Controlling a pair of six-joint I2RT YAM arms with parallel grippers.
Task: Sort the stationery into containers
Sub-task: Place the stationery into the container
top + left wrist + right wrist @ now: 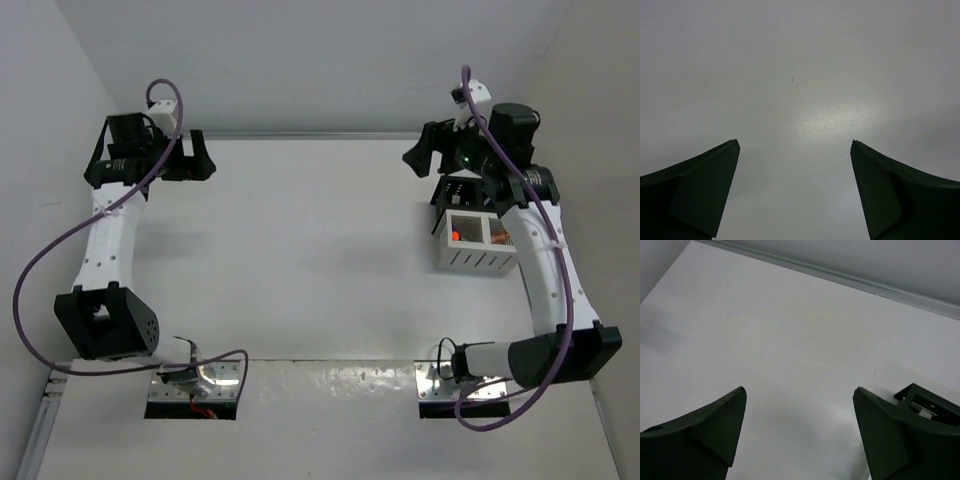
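Observation:
The white slatted box (474, 255) stands at the right. An orange item (457, 235) lies in its left compartment and another orange piece (498, 238) in its right one. The black organiser (453, 192) sits just behind it, partly hidden by the right arm; its corner shows in the right wrist view (929, 402). My right gripper (418, 152) (799, 390) is open and empty, raised left of the organiser. My left gripper (203, 157) (795, 142) is open and empty over bare table at the far left. No loose pens, highlighters or erasers show on the table.
The white table (300, 260) runs to a back wall edge (840, 277) and side walls. Purple cables (60, 250) loop beside each arm. The arm bases sit on metal plates (195, 385) at the near edge.

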